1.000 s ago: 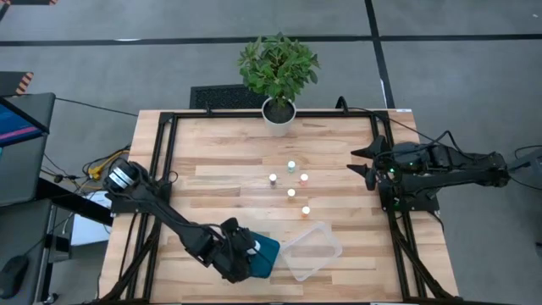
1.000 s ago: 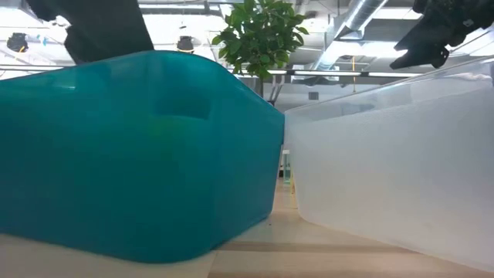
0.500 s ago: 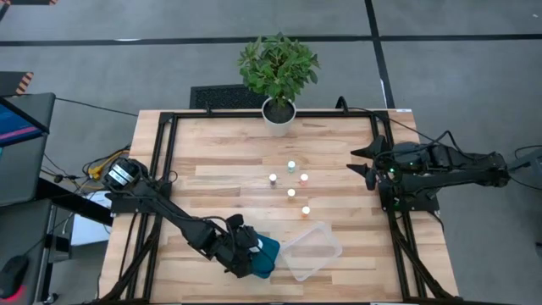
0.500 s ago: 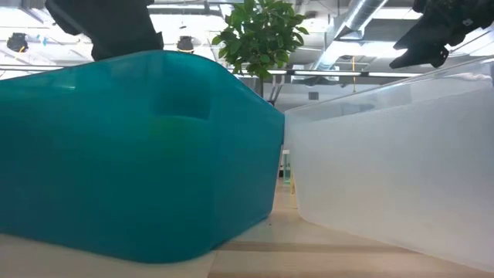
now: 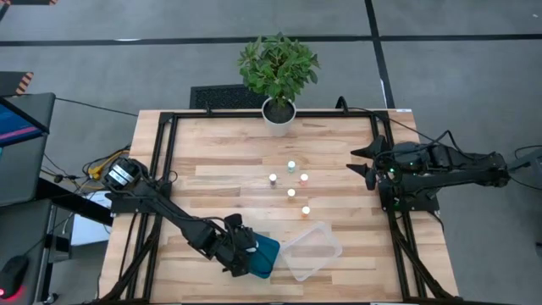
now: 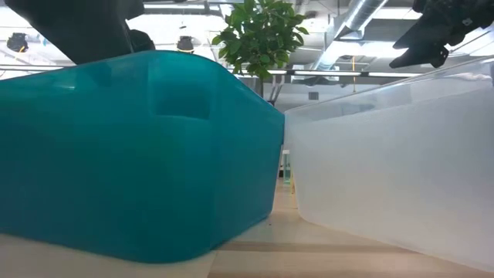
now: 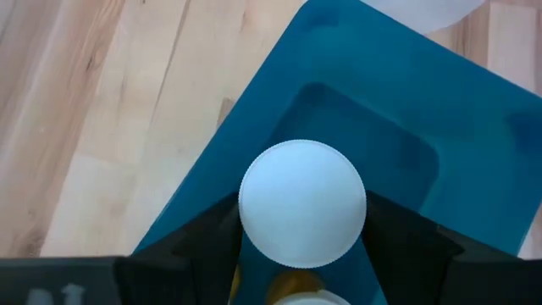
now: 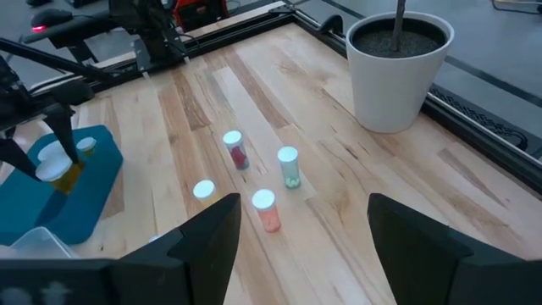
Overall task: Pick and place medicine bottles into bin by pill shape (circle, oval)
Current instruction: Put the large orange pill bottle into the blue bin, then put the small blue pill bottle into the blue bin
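Left gripper (image 5: 241, 252): over the teal bin, near the table's front edge; fingers (image 7: 199, 246) closed on a white-capped medicine bottle (image 7: 302, 201), held cap toward the wrist camera, orange body just showing beneath the cap.

Teal bin (image 5: 266, 255): directly below the left gripper, on the wooden table (image 5: 220, 161). The floor seen past the held bottle is bare teal; other white-capped orange bottles are inside, partly hidden by gripper and bottle.

Clear bin (image 5: 312, 250): just beside the teal bin, on the side away from the left arm's base; through its walls only table shows. In the low view the two bins stand side by side, a narrow gap between them.

Loose medicine bottles, five, upright on the table, well away from the left gripper toward the table's middle, between it and the right gripper:
- one (image 5: 290, 167) with greenish contents;
- one (image 5: 273, 180) with reddish contents;
- one (image 5: 304, 179) with pinkish-orange contents;
- one (image 5: 291, 193), orange;
- one (image 5: 306, 210), orange, nearest the clear bin.

Right gripper (image 5: 362, 162): raised at the table's right edge, fingers spread wide, holding nothing.

Potted plant (image 5: 278, 76): at the far table edge, beyond the bottles.
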